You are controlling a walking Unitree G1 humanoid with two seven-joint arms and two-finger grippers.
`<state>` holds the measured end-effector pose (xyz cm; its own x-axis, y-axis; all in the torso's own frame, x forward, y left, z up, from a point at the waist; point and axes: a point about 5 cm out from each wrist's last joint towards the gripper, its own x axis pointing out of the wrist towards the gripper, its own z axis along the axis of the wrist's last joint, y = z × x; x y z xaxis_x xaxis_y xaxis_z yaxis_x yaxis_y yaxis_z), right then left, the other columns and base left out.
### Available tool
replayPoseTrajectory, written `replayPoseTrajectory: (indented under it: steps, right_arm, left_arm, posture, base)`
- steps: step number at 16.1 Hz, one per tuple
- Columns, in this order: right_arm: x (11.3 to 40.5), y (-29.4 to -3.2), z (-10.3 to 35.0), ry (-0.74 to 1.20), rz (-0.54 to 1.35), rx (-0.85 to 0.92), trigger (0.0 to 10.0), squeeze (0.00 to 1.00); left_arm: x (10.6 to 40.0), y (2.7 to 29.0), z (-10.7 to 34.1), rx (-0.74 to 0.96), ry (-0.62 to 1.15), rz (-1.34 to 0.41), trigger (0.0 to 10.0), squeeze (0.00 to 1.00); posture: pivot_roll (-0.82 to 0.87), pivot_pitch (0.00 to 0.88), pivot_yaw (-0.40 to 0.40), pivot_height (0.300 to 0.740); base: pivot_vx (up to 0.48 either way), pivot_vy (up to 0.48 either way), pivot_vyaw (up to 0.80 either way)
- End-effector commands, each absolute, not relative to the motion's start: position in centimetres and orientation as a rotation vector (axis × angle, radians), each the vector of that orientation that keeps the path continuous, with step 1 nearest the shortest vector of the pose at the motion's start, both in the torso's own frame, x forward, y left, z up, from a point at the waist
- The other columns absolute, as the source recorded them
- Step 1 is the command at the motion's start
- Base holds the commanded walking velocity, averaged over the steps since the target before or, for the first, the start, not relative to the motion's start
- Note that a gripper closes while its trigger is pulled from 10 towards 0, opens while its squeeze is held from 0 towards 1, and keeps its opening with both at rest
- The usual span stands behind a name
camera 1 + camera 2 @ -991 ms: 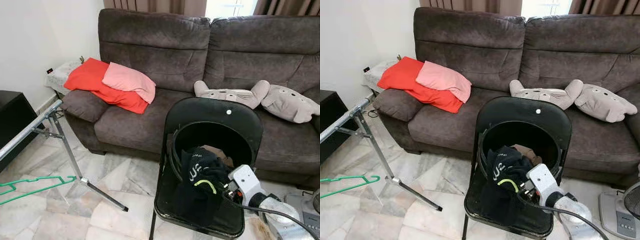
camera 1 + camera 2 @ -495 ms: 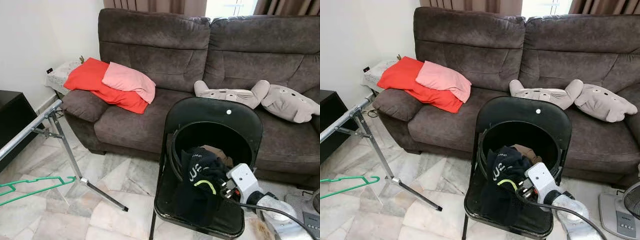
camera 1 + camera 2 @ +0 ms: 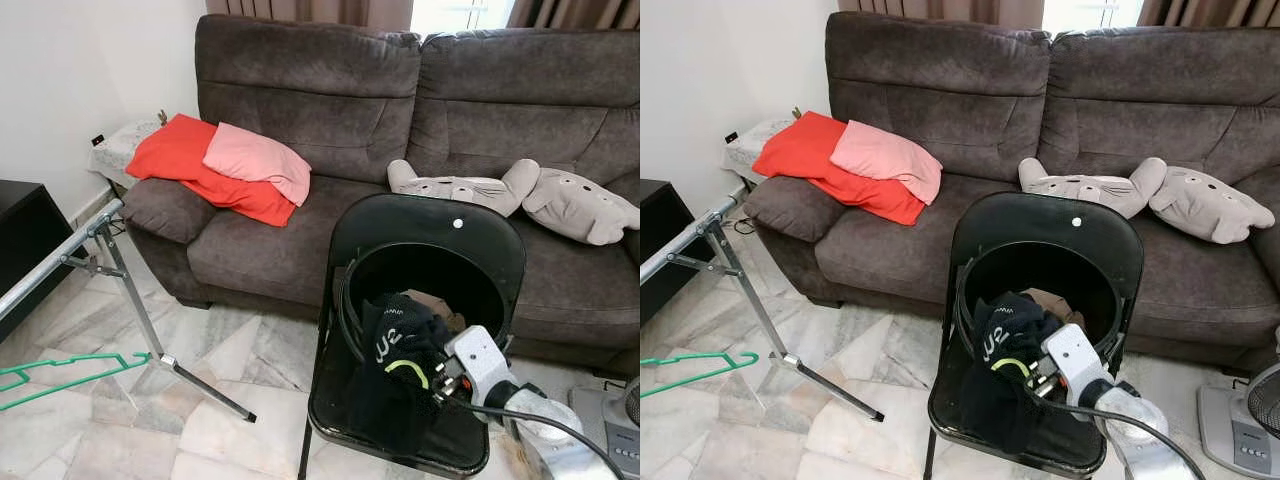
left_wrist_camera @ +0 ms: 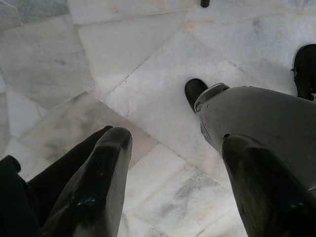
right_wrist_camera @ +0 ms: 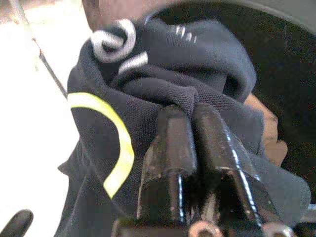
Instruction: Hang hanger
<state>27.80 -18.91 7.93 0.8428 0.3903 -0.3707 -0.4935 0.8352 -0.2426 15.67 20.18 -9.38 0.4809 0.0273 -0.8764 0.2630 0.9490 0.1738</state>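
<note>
1. Green plastic hanger is up off the floor beside the metal rack; probably light, stiff; grip its hook.
2. Right gripper pinches dark shirt, well apart.
3. Left gripper hangs spread.

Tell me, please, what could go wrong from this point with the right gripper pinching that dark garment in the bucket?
The right gripper pinches only a small fold of the dark garment, so it may slip out when lifted. The garment drapes over the black bucket's rim on the chair; pulling could tip the bucket.
</note>
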Motion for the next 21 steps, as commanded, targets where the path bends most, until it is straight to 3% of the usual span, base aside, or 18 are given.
replayPoseTrajectory:
  steps: [1,12,17,19,21]
  right_arm:
    - [28.3,-18.3,8.9,0.259,0.481,-0.328,0.0,0.0]
    - [30.9,-15.2,13.4,0.047,0.482,-0.073,0.0,0.0]
    - [32.4,-14.8,11.3,0.2,0.486,-0.28,0.0,0.0]
    - [32.9,-15.1,10.9,0.23,0.432,-0.286,0.0,0.0]
    - [33.9,-15.2,12.3,0.139,0.36,-0.254,0.0,0.0]
  left_arm:
    - [15.3,20.5,-9.5,0.31,1.082,-0.144,10.0,0.0]
    - [15.3,20.5,-9.5,0.311,1.08,-0.141,10.0,0.0]
    - [15.3,20.5,-9.5,0.311,1.079,-0.141,10.0,0.0]
    - [15.3,20.5,-9.5,0.311,1.079,-0.142,10.0,0.0]
    - [15.2,20.5,-9.5,0.311,1.079,-0.143,10.0,0.0]
  posture:
    - [-0.04,0.064,0.033,0.74]
    - [-0.04,0.062,0.033,0.74]
    - [-0.03,0.063,0.033,0.74]
    - [-0.03,0.062,0.032,0.74]
    - [-0.04,0.064,0.034,0.74]
  base:
    - [0.0,0.0,0.0]
    - [0.0,0.0,0.0]
    - [0.0,0.0,0.0]
    - [0.0,0.0,0.0]
    - [0.0,0.0,0.0]
